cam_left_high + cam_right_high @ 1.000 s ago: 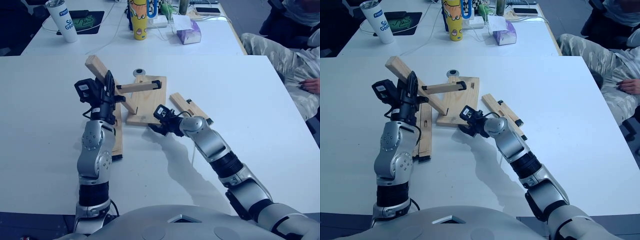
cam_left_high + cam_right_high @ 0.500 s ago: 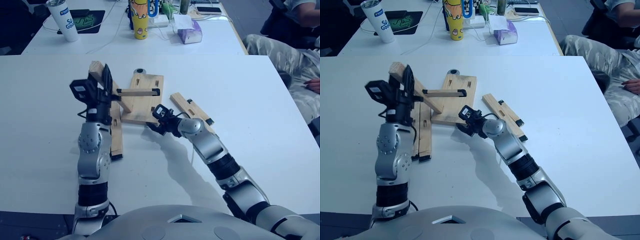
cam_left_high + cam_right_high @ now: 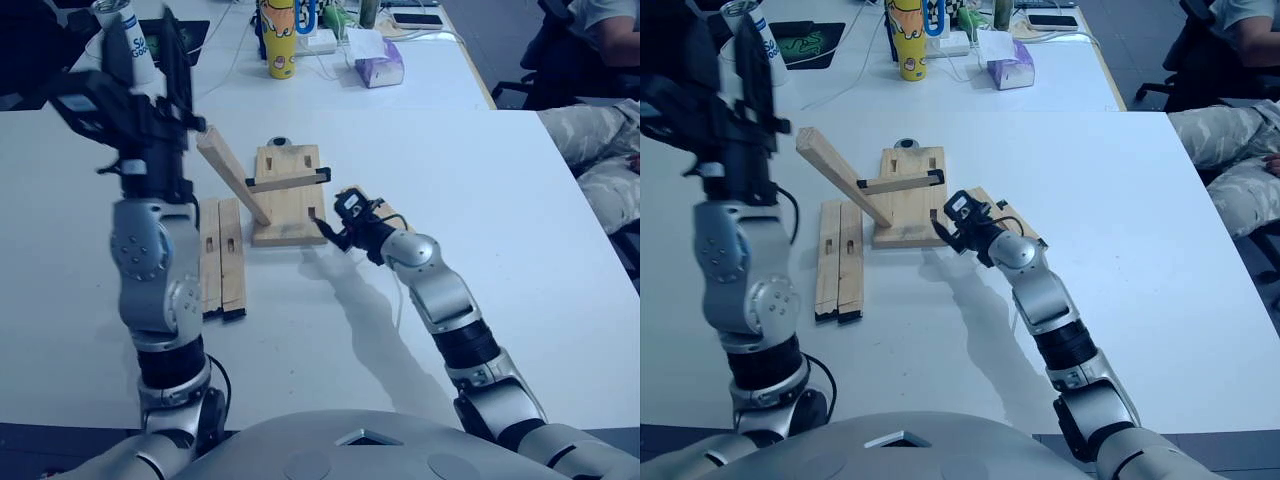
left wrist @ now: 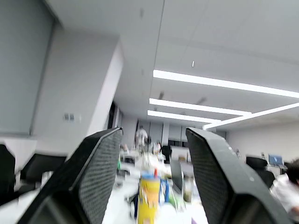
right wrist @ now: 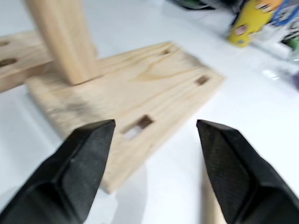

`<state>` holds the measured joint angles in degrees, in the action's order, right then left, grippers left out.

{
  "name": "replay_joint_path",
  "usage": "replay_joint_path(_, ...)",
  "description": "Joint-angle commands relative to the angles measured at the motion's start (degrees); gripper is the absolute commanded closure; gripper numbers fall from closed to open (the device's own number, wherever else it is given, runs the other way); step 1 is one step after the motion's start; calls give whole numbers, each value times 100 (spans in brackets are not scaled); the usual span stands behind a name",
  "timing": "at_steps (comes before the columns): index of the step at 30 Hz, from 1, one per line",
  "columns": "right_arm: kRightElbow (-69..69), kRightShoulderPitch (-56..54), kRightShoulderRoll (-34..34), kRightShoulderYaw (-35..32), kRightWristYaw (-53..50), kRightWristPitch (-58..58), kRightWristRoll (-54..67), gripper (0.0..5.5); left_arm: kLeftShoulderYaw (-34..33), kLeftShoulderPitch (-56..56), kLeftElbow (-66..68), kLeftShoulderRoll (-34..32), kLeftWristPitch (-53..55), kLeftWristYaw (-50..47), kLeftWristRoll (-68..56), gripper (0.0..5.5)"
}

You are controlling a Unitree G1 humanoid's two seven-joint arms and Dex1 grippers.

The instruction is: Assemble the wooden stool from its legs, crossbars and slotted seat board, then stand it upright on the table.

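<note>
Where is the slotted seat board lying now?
Head views: the seat board lies flat on the table, paired leg boards to its left, right hand at its near right corner.

Head pair up high, looking forward and down across the table (image 3: 520, 220), near edge to far edge, both eyes sharing the seat board (image 3: 295, 210) mid-table. Left wrist camera is lifted, facing out into the room and up at the ceiling lights (image 4: 224, 84), past the left gripper (image 4: 154, 132). Right wrist camera sits low and very near, peering through the right gripper (image 5: 154, 126) at that same board.
</note>
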<state>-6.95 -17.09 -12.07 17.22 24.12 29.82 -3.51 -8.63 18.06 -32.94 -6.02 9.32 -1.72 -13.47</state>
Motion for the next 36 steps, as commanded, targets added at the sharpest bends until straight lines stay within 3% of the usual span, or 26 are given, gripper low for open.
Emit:
replay_joint_path(1,-375,113,-88,-371,-132,64,86,226,-551,298,-336,-364,330,-167,-26,300)
replay_joint_path(7,-221,152,-228,-604,-359,218,-41,226,-1626,-720,108,-294,757,-638,20,300)
replay_joint_path(16,50,255,-134,-690,-628,240,-69,226,-822,-2600,-6,-1317,3245,1077,-747,300)
replay_joint_path(23,-175,402,-8,-744,-768,343,-68,226,-570,-2891,-71,-1782,4532,1687,-1306,300)
replay_joint_path(36,-419,527,32,-702,-889,470,-79,226,-183,-3294,398,-2189,4270,1926,-800,300)
